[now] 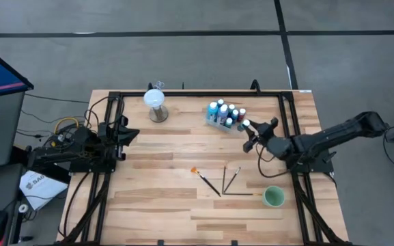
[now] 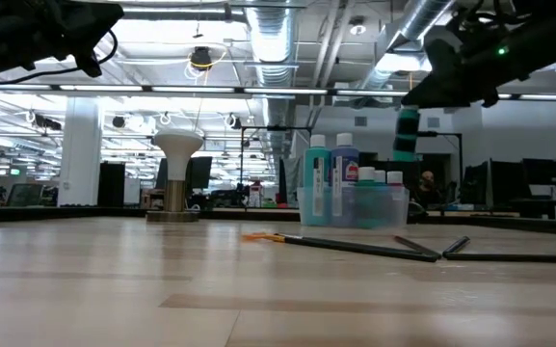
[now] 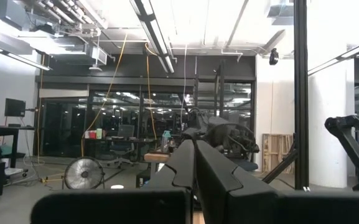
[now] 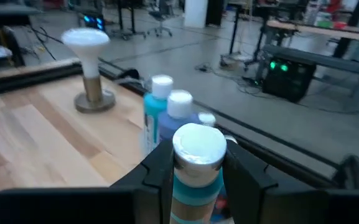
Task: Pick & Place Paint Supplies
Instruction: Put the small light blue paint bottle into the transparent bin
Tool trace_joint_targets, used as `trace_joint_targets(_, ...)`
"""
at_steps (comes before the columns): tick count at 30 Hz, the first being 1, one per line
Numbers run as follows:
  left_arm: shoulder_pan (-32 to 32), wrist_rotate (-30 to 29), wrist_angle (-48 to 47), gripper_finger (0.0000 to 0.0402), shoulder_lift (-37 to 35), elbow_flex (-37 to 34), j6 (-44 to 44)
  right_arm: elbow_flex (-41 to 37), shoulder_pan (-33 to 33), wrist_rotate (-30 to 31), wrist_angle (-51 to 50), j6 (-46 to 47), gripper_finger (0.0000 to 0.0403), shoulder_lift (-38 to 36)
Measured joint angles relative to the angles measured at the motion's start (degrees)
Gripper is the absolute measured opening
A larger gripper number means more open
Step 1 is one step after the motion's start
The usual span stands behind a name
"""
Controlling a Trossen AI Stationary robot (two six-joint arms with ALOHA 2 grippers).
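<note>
My right gripper [image 1: 249, 134] is shut on a teal, white-capped paint bottle [image 2: 408, 130] and holds it in the air just right of the clear bin [image 1: 222, 116]. The bin stands near the table's far edge and holds several more white-capped bottles [image 4: 162, 106], blue and teal. Four dark-handled paintbrushes [image 1: 222, 182] lie flat on the wood near the middle right, one with an orange tip [image 1: 194, 170]. My left gripper [image 1: 130, 134] waits, shut, over the table's left edge. My right gripper pinches the teal bottle between its two fingers [image 4: 157, 171], one on each side of the neck just under the white cap [image 4: 198, 148]. The bottle stands upright in the hold. It is lifted clear of the table and hangs below the fingers [image 2: 408, 135].
A white globe on a round base [image 1: 156, 102] stands at the far left-middle. A green cup [image 1: 273, 197] sits near the right edge, close to the brushes. Black frame rails [image 1: 111, 137] run along both sides. Bare wood spreads over the near half.
</note>
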Motion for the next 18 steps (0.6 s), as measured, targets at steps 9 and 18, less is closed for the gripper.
trace_joint_targets(9, 0.0, 0.01, 0.0, 0.0002, 0.0, 0.0, -0.02, -3.48, -10.25, -12.38, 8.37, -5.08, 0.0098, 0.35)
trace_joint_targets(18, 0.01, 0.02, 0.0, 0.0002, 0.0, -0.01, -0.02, -8.15, -13.42, -16.34, 15.34, -4.53, 0.0098, 0.94)
